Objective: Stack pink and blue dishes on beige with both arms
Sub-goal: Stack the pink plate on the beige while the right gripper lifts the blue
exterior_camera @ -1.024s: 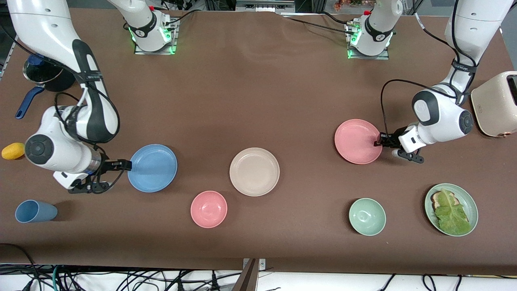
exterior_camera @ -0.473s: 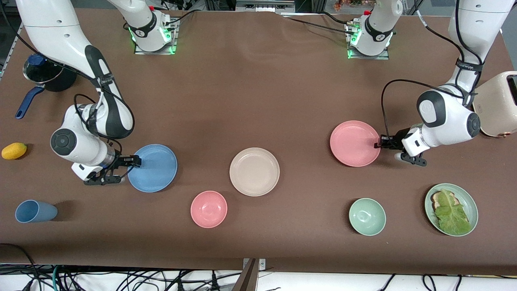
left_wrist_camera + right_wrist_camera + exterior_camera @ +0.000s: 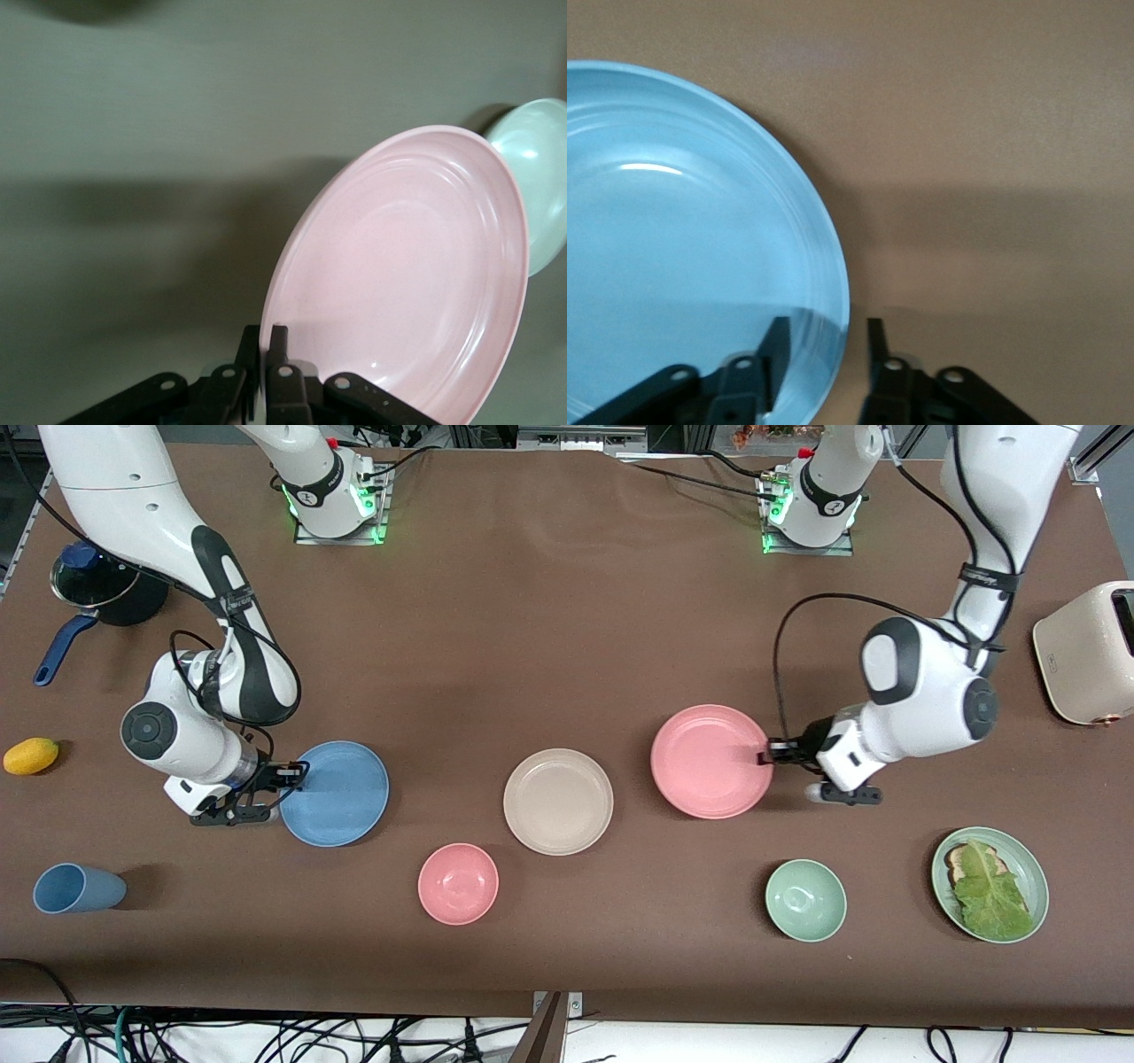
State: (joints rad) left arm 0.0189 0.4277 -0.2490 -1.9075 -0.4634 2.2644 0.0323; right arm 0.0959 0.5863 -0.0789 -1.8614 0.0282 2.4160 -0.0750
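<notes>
Two grippers: left [image 3: 767,755] pinches tilted pink plate [image 3: 710,761], right [image 3: 288,777] straddles blue plate [image 3: 337,793], unclosed

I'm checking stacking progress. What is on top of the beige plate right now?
Nothing: the beige plate lies bare. The left gripper holds the pink plate beside it; the blue plate sits on the table, its rim between the right gripper's open fingers.

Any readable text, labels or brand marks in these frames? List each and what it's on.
None legible.
Toaster: small dark mark on its side, too small to read.
Right arm, black band: light lettering, too small to read.
Pink plate, blue plate, beige plate: no markings visible.
</notes>
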